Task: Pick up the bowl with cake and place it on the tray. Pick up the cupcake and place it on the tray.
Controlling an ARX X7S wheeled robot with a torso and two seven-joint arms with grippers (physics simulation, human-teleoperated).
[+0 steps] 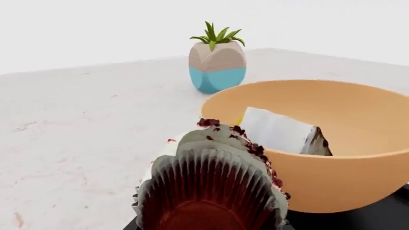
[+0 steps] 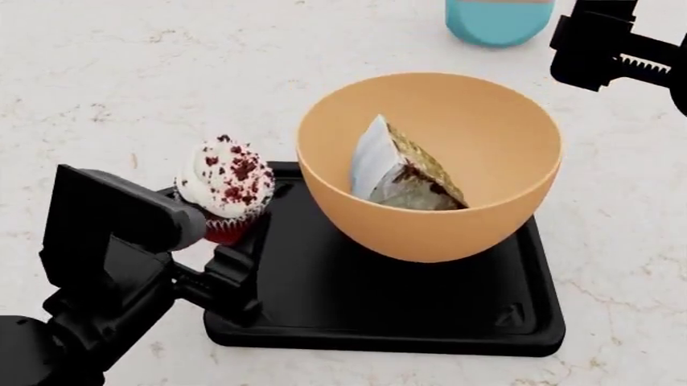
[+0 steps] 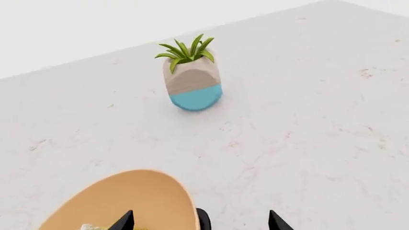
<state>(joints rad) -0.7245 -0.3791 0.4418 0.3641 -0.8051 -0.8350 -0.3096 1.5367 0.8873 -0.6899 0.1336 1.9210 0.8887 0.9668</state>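
One item sits on the black tray (image 2: 429, 310) in the lower middle of the head view: the bowl (image 2: 429, 165). The tray is flat and matte, rectangular with rounded corners and a low raised rim, and it lies on a pale marbled table (image 2: 129, 88).

The bowl is large, deep and round, a smooth orange-tan, and it fills the centre of the frame, standing on the tray's upper half. Inside it leans the cake (image 2: 403, 169), a wedge with white frosting on its sides and a yellowish-brown crumb face marked by dark streaks.

At the tray's left edge, left of the bowl, hangs the cupcake, far smaller, with a dark red pleated wrapper, white swirled frosting and red crumbs scattered on top. The left gripper (image 2: 231, 277) reaches in from the lower left corner, right beside the cupcake; its fingers grip the wrapper. In the left wrist view the cupcake fills the lower middle, close up, with the bowl just behind at the right.

Dark parts of the right gripper (image 2: 617, 48) show in the upper right corner, clear of the bowl; its fingertips stand spread with nothing between them in the right wrist view.

A teal-and-tan pot (image 3: 191, 84) holding a green plant stands on the table beyond the tray.
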